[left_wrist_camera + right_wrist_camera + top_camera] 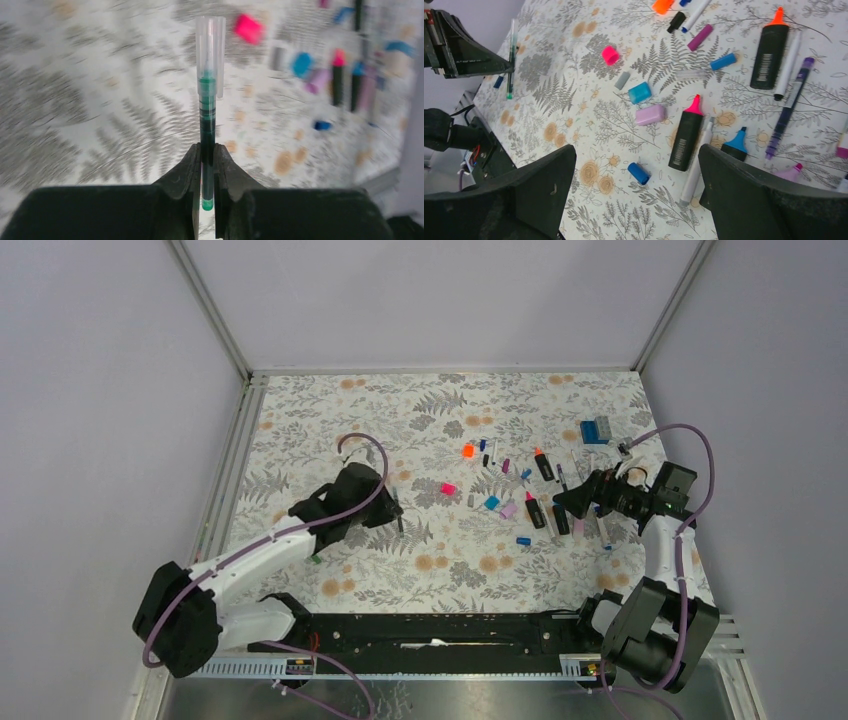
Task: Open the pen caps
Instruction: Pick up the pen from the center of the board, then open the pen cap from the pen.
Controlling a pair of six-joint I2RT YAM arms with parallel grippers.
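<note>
My left gripper (208, 156) is clenched on the lower barrel of a slim green-ink pen (207, 115), whose clear plastic cap (210, 35) sits on its far end, pointing away from me over the floral-print tablecloth (100, 100). My right gripper (636, 150) is spread wide and grasps nothing, hanging above the scattered pens. Under it lie a small blue slim cap (638, 173) and a chunky black highlighter (685, 137) with its pink tip bare. Beyond these a lilac stubby cap (650, 114) sits just beside a blue stubby cap (640, 92), then a pink stubby cap (610, 55), and farthest an orange cap (662, 6)
</note>
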